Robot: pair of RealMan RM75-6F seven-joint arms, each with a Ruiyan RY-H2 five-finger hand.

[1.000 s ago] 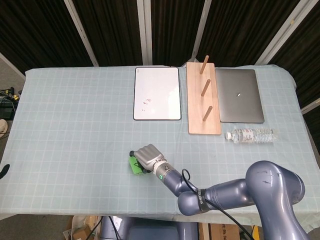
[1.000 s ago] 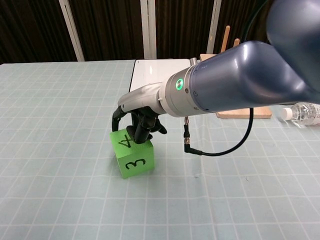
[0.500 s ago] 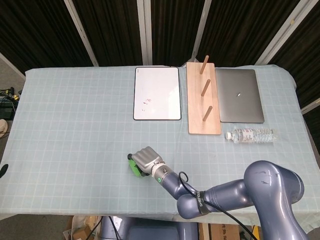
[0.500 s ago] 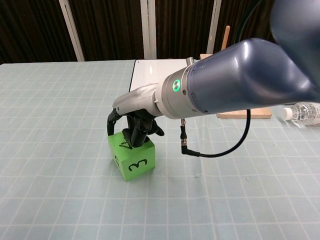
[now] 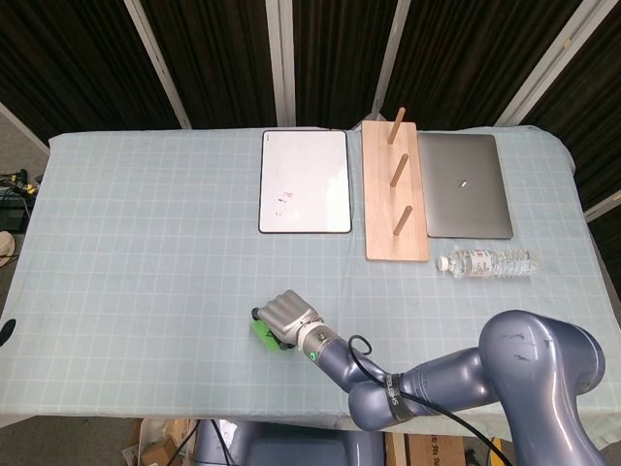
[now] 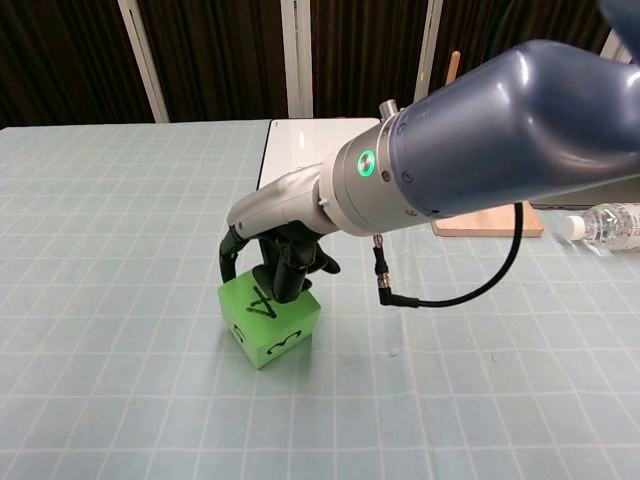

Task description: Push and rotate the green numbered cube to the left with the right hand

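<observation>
Right hand draped over green numbered cube, dark fingers clasping it; likely for turning leverage. Cube sits tilted in the hand, corner toward camera. Left hand unseen.

Whiteboard, peg rack, laptop, btl

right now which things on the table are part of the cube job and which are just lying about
In the job:
cube, green, a 4 on top
right hand, fingers holding the cube

Lying about:
whiteboard
peg board
laptop
bottle
</observation>
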